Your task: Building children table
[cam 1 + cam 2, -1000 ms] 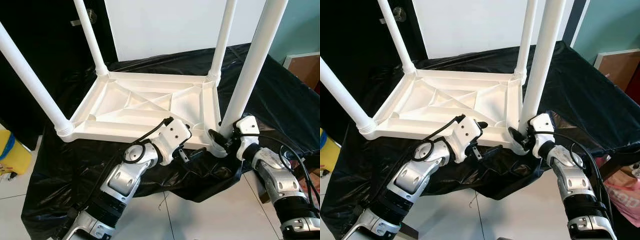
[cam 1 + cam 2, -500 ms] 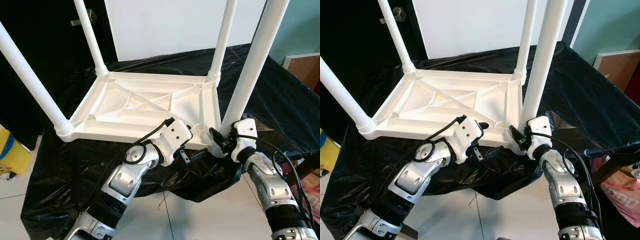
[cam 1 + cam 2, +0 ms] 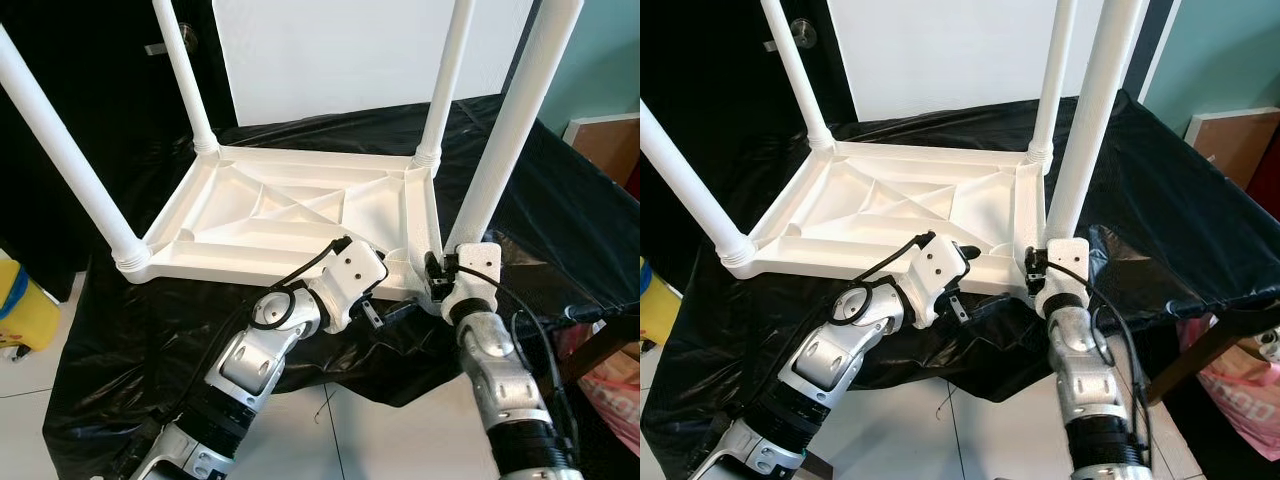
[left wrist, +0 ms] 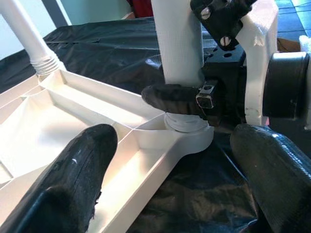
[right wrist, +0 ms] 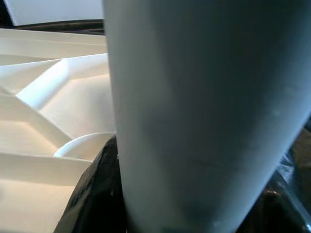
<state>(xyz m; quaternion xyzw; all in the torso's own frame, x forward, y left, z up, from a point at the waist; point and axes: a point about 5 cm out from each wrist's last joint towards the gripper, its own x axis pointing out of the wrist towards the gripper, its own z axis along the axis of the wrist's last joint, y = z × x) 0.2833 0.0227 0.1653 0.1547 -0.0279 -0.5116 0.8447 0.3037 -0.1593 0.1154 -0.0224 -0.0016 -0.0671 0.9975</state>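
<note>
A white table top (image 3: 290, 215) is seen lying upside down on a black sheet (image 3: 560, 200), with four white legs pointing up from its corners. The near right leg (image 3: 500, 130) is the landmark here.

The right gripper (image 3: 438, 275) is placed at the bottom of that leg, just above the corner socket. Its black fingers (image 4: 177, 98) are wrapped around the leg and clamped tight on it — one finger is seen pressed across the leg's front in the left wrist view. In the right wrist view the leg is seen very close, with a dark finger beside it.

The left gripper (image 3: 385, 305) is held to the left of the leg, at the near edge of the table top. Its two fingers (image 4: 73, 184) are spread wide apart, and nothing is held between them — one finger lies over the table top's rim, the other over the black sheet.

A far right leg (image 3: 447, 75) is seen behind the landmark leg. Far to the left of it, a yellow thing (image 3: 20, 300) is seen on the floor.
</note>
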